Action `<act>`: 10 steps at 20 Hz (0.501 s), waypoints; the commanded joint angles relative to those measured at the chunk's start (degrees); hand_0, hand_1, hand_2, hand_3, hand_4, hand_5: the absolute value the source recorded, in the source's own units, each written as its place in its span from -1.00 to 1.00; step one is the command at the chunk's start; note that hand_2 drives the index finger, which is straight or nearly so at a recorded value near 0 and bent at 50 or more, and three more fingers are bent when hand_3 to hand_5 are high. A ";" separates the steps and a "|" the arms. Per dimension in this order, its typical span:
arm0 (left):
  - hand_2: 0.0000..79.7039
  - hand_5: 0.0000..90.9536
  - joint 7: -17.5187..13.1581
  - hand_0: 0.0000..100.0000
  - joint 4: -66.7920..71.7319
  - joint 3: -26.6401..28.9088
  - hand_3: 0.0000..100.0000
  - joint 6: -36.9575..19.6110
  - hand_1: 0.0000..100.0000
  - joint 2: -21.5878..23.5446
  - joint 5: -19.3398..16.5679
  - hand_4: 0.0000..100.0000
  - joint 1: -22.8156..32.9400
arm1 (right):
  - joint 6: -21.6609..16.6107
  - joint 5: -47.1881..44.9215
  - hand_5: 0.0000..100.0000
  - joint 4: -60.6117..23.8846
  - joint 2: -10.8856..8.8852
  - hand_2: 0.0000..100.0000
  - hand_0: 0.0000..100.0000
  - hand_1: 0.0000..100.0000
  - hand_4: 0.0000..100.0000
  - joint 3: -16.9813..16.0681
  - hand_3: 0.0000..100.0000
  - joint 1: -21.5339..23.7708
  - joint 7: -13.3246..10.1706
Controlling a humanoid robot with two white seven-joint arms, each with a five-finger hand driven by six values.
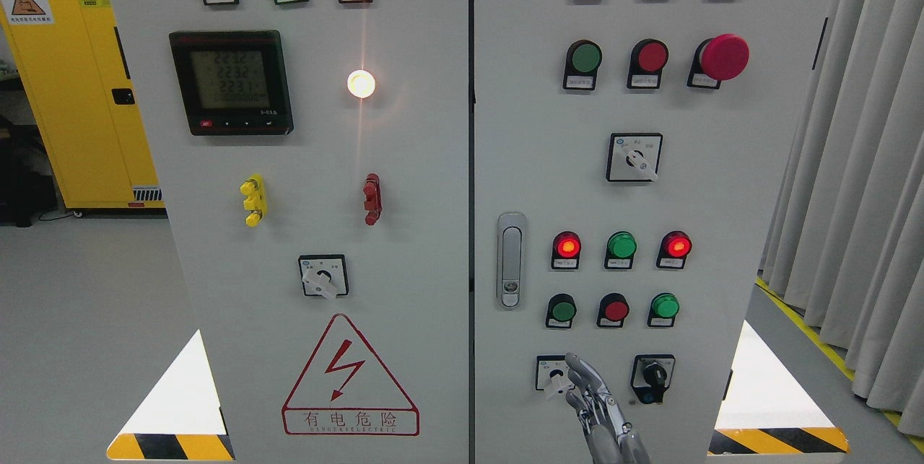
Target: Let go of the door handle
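Observation:
The silver door handle (511, 260) lies flush and upright on the left edge of the grey cabinet's right door (722, 182). My right hand (586, 390) rises from the bottom edge, below and to the right of the handle and well apart from it. Its metal fingers (582, 370) are stretched out and loose, holding nothing, with the tips beside a small white rotary switch (555, 375). Both doors look shut, with a dark seam (471, 161) between them. No left arm shows.
The right door carries lamps, push buttons, a red mushroom button (724, 57) and a black key switch (654, 377). The left door (317, 182) has a meter and a warning triangle. A yellow cabinet (72, 89) stands far left, grey curtains (859, 161) right.

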 commanded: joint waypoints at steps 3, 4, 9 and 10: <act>-1.00 -1.00 0.01 -0.76 0.00 0.00 -1.00 -0.01 0.11 0.00 0.00 -1.00 0.00 | 0.65 -0.32 -1.00 -0.27 -1.85 -1.00 -0.26 -0.83 -1.00 -0.02 -1.00 -0.24 -0.10; -1.00 -1.00 0.01 -0.76 0.00 0.00 -1.00 -0.01 0.11 0.00 0.00 -1.00 0.00 | 1.17 -0.23 -1.00 -0.36 -1.85 -1.00 -0.26 -0.81 -1.00 -0.02 -1.00 -0.24 -0.10; -1.00 -1.00 0.01 -0.76 0.00 0.00 -1.00 -0.01 0.11 0.00 0.00 -1.00 0.00 | 4.69 6.25 -1.00 -0.53 -1.15 -1.00 -0.29 -0.64 -0.97 -0.29 -0.97 -0.68 -0.62; -1.00 -1.00 0.01 -0.76 0.00 0.00 -1.00 -0.01 0.11 0.00 0.00 -1.00 0.00 | 4.69 8.10 -1.00 -0.71 -0.98 -1.00 -0.28 -0.61 -0.82 -0.29 -0.86 -0.77 -0.62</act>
